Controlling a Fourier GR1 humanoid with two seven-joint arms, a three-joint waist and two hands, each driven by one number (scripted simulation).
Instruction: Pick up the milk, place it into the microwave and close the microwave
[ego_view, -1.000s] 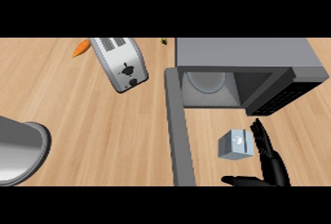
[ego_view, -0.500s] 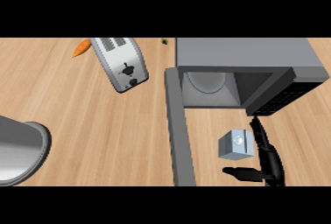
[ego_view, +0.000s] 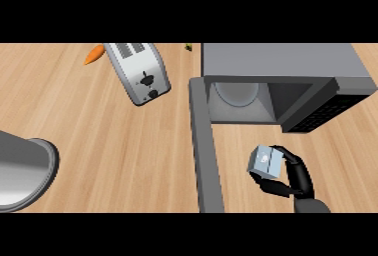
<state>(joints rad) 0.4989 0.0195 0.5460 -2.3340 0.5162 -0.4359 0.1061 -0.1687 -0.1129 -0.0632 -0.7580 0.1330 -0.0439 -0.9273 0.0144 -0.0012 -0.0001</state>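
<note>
Small blue-grey milk carton (ego_view: 266, 162) tilted before the grey microwave (ego_view: 284, 80); its door (ego_view: 205, 150) open.

Counter (ego_view: 111, 145): light wood, visible grain, matt. Microwave (ego_view: 280, 62): grey metal-looking casing, smooth, dull sheen; its open door (ego_view: 205, 150) was the same grey. Control panel (ego_view: 325, 112): black, matt. Toaster (ego_view: 139, 72): brushed silver metal, satin. Pot (ego_view: 22, 172): silver metal, smooth, softly glossy. Milk (ego_view: 266, 162): pale blue-grey carton, matt, paper-like. Right hand (ego_view: 295, 177): black, smooth, plastic-looking, slight sheen. Carrot (ego_view: 94, 54): orange, matt.
</note>
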